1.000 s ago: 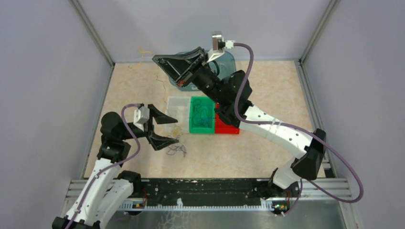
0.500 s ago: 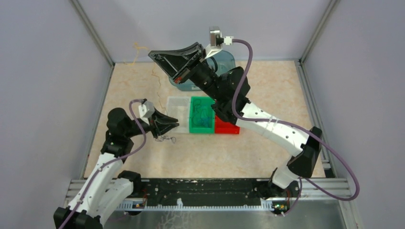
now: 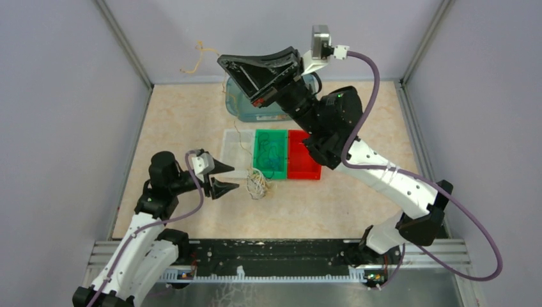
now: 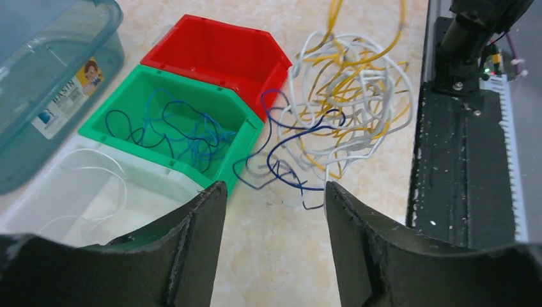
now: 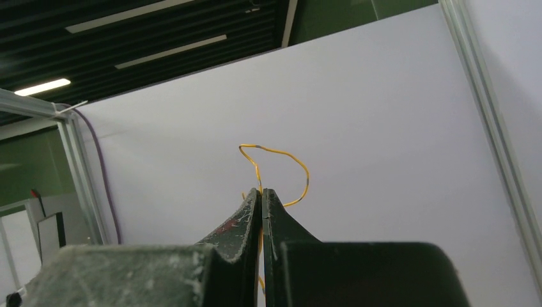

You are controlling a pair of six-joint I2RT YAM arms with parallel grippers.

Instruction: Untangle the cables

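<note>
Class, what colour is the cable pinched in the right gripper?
The cable is yellow; the right wrist view shows it best.

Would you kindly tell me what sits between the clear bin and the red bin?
The green bin, holding blue cables, sits between the clear bin and the red bin; the left wrist view shows it.

You've got a glossy green plastic bin (image 4: 192,96) and red plastic bin (image 4: 217,54), smooth plastic-sheathed tangled cables (image 4: 348,96), on a polished beige marble-patterned tabletop (image 4: 281,256)
</note>
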